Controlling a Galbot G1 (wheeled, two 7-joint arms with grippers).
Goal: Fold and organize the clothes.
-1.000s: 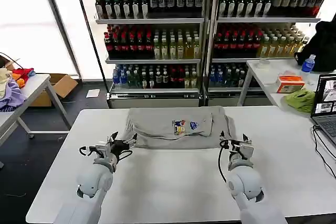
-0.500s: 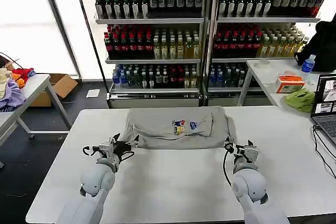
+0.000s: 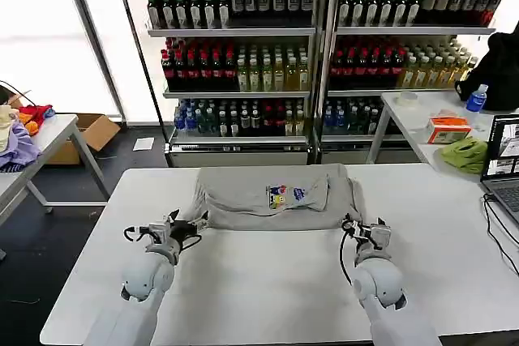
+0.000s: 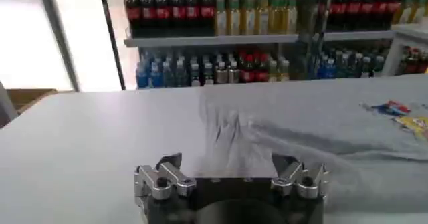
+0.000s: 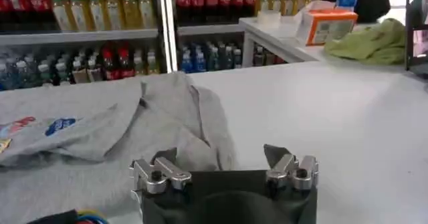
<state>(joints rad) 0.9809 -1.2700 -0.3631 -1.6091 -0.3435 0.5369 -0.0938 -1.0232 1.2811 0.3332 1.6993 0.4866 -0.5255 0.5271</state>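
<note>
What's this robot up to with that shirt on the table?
It is folding a light grey T-shirt that lies partly folded on the white table, its chest print facing up. The left gripper sits open at the shirt's near-left corner and the right gripper sits open at the near-right corner. Neither one holds the cloth at this moment.

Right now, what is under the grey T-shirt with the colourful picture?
The white table lies under the light grey cotton T-shirt. Anything beneath its folded layers is covered.
</note>
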